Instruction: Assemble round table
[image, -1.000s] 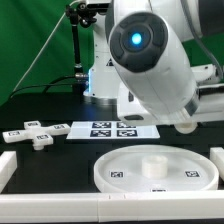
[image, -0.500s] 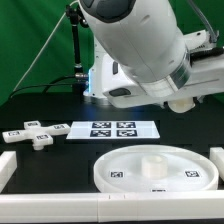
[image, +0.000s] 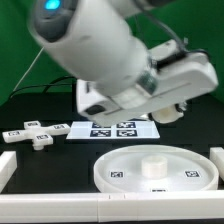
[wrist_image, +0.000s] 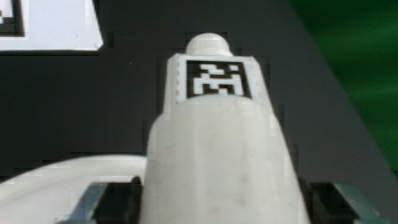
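Jaws clamped on the leg (wrist_image: 217, 120): in the wrist view the white cylinder runs straight out from between them, with dark pads (wrist_image: 118, 197) tight against either flank; one square tag sits near its rounded tip; the leg is off the tabletop (image: 65, 160), with dark surface blurred behind it; a corner of the marker board (wrist_image: 50, 20) shows beyond it; a pale curved edge beside the leg's base, can't tell what it belongs to.

Exterior view: the arm (image: 100, 50) fills the upper half of the frame but the jaws show below it, just right of centre, with the leg's rounded end between them; round disc (image: 120, 160) flat on the tabletop at lower centre-right, rim up, with a short raised hub (image: 153, 167) at its centre and three tags on its face; cross-shaped foot piece (image: 32, 134) lies flat at mid-left, tags up, just beside the left end of the marker board, well apart from the disc; marker board in the middle of the frame, partly under the arm's bulk; border rails (image: 5, 168) at the lower left and right edges; green backdrop behind.
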